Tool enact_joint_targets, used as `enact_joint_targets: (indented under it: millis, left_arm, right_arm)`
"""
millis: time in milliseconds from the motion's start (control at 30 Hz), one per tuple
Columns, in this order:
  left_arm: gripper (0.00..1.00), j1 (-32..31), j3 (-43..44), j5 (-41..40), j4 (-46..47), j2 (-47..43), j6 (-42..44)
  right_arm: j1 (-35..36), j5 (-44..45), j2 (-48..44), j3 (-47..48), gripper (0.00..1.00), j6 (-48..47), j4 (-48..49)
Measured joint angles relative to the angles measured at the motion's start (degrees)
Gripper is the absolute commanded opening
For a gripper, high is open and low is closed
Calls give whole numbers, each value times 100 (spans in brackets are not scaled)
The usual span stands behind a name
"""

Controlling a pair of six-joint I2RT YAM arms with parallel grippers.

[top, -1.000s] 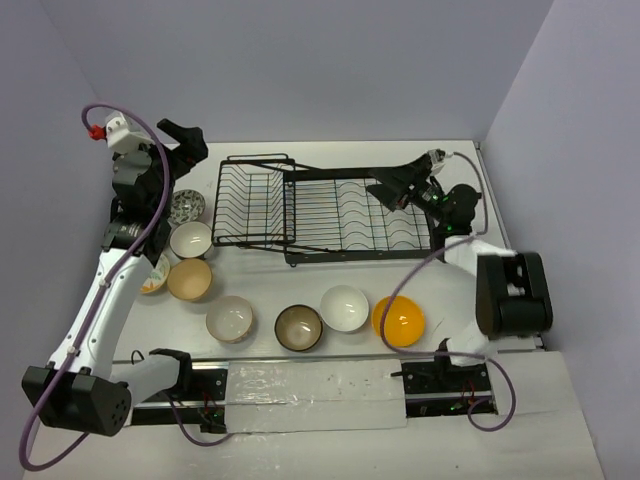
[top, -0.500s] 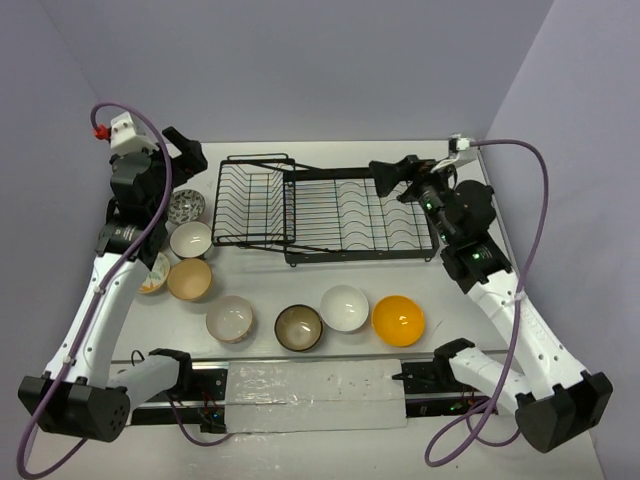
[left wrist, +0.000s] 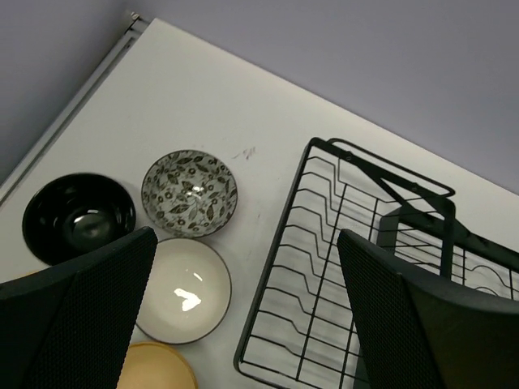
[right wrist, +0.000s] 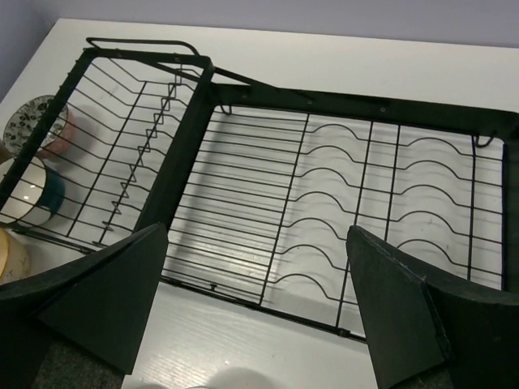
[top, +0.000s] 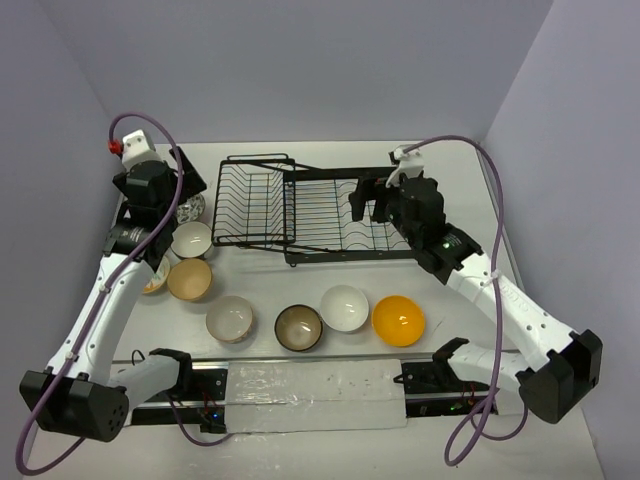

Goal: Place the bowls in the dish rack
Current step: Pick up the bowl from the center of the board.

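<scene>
1. While the left arm has only leaned a little closer to the bowls at the table's 9 o'clock side, the right arm has swung in from the 3 o'clock end of the dish rack. The right gripper now hangs over the rack's flat part.
2. Both grippers gape wide and carry nothing. No bowl shows in the rack, so loading looks not yet begun.
3. In its own camera, the left gripper has a white bowl at 8 o'clock, a patterned bowl at 10, a black bowl at 9, and the rack at 3.
4. Seen from above, an orange bowl lies toward 6 o'clock of the right gripper, well apart, past the rack's near edge.
</scene>
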Motion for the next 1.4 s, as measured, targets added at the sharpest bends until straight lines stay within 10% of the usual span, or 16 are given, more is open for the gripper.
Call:
enact_joint_targets:
  millis: [500,1400]
  left_arm:
    - [99,2,-570,-168,-820,-175,-531]
    - [99,-581,-680,-31,-957,-566,-474]
  right_arm:
    - [1530,-450,927,927,80,-627,-1036]
    - [3283,-1161,1683,-254,62,-509,-1445]
